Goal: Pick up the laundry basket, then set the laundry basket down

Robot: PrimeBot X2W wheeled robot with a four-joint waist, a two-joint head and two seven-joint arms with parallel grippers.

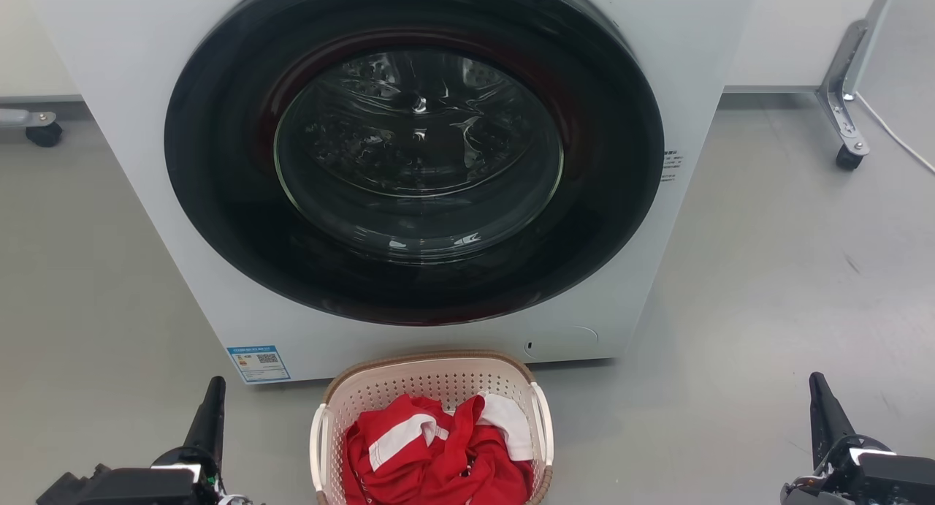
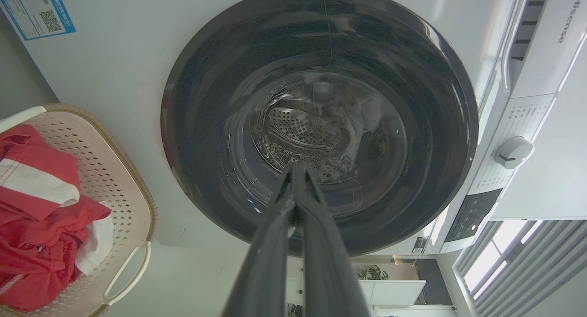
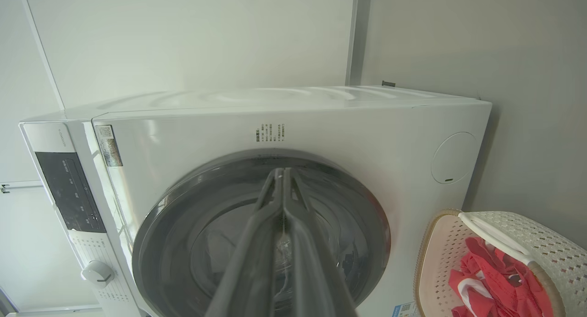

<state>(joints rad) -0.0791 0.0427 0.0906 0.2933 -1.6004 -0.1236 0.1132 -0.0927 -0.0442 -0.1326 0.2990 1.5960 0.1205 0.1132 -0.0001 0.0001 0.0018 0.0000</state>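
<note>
The basket (image 1: 409,385) is cream, perforated, brown-rimmed and white-handled, and holds red-and-white clothes (image 1: 438,465). The washer (image 2: 545,55) reads "Hisense". My left gripper (image 2: 296,169) and right gripper (image 3: 282,172) have their fingers pressed together, empty.

We can read one brand plainly: "Hisense", the dark lettering (image 2: 567,19) on the white drawer front at the top of the washing machine (image 2: 114,69). Low on the machine's front, at the lower left in the head view, sits a blue-bordered label (image 1: 258,363) with a QR code and small coloured bars; its print is too small for us to make out. To the right of the door, a block of small dark print (image 1: 672,167) stands in a few short lines — possibly a caution notice, though we cannot read a word of it. A silver sticker (image 3: 109,145) with a small code square sits near the dark control panel (image 3: 69,191) — its white markings are also illegible to us.
</note>
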